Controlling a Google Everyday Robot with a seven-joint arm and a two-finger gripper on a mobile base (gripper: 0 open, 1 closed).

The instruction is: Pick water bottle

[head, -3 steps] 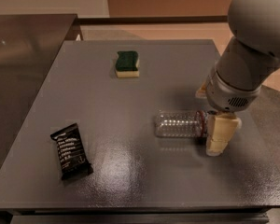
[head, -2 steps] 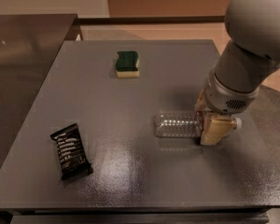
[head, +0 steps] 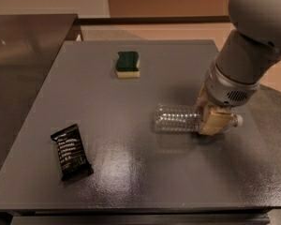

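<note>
Where the dark grey table (head: 145,191) nears its front left corner, a black wrapper (head: 71,152) lies flat, its long side running roughly front to back. Farther back and toward the middle sits a sponge (head: 128,63), green on top and yellow underneath, well apart from everything else. Right of centre, the bottle (head: 175,118) lies on its side on the table, its clear ribbed body pointing left and its pale cap (head: 238,121) pointing right. The gripper (head: 207,116) comes down over the bottle's neck end, just left of the cap, and clasps it there, one pale finger (head: 214,122) in front of the bottle and the other behind. Above it the thick grey arm (head: 243,64) rises to the upper right corner.
</note>
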